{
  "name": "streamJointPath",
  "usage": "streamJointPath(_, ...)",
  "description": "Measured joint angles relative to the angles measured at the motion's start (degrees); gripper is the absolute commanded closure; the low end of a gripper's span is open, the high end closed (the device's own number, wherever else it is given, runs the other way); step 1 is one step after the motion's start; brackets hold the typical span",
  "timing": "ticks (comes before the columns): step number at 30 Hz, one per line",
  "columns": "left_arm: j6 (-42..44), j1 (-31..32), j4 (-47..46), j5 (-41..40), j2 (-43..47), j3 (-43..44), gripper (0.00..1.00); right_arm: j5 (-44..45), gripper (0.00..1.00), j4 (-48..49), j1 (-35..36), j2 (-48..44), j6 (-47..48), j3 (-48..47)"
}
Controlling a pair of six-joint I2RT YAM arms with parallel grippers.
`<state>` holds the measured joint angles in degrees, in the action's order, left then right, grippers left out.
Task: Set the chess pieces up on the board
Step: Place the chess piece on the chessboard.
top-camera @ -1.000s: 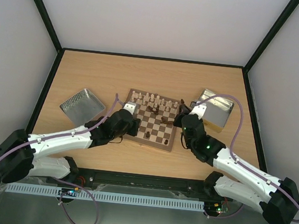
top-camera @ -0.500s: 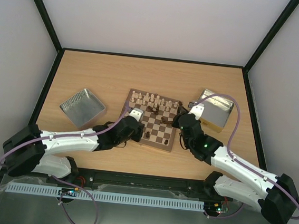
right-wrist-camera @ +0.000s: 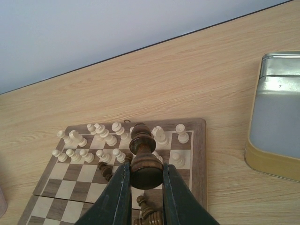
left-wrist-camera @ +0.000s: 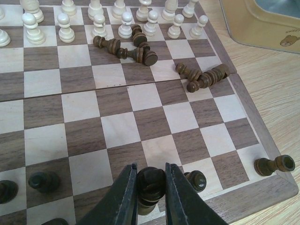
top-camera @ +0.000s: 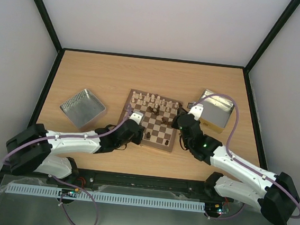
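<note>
The board (top-camera: 161,128) lies mid-table with cream pieces (top-camera: 150,98) standing in its far rows. In the left wrist view, my left gripper (left-wrist-camera: 150,167) is shut on a dark piece (left-wrist-camera: 151,183) that stands upright in the board's near row, next to another dark piece (left-wrist-camera: 196,180). Fallen dark pieces (left-wrist-camera: 127,48) lie mid-board, and more (left-wrist-camera: 202,77) lie to the right. One dark piece (left-wrist-camera: 274,164) stands at the near right corner. My right gripper (right-wrist-camera: 146,166) is shut on a tall dark piece (right-wrist-camera: 143,140), held above the board's right side (right-wrist-camera: 199,154).
A silver tin (top-camera: 83,107) sits left of the board. A second tin (top-camera: 216,111) sits close to the board's right edge, behind my right wrist, and also shows in the right wrist view (right-wrist-camera: 276,112). Both arms reach over the board's near corners.
My left gripper has moved right along the board's near edge with its dark piece. My right gripper has shifted slightly left over the board.
</note>
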<state>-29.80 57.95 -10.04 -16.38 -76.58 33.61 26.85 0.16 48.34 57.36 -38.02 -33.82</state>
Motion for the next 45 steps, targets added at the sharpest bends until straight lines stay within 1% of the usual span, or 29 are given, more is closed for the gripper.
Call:
streamJointPath(17,-0.20,0.33,-1.42,0.02,-3.10,-1.03,0.89,-0.15,0.90,0.00,0.00,0.39,-0.17,0.00)
streamJointPath(26,-0.24,0.33,-1.66,0.00,-3.39,-1.03,0.81,-0.15,0.90,0.00,0.00,0.39,-0.20,0.00)
streamJointPath(33,-0.28,0.33,-1.57,0.02,-3.34,-1.01,0.73,-0.17,0.90,0.00,0.00,0.39,-0.24,0.00)
streamJointPath(42,-0.39,0.33,-0.74,0.02,-2.23,-0.70,0.69,-0.70,0.90,0.00,0.00,0.33,-0.55,0.00)
streamJointPath(45,-0.50,0.33,0.24,-0.02,-1.09,-0.02,0.65,-1.07,0.90,0.00,0.00,0.09,-0.61,0.00)
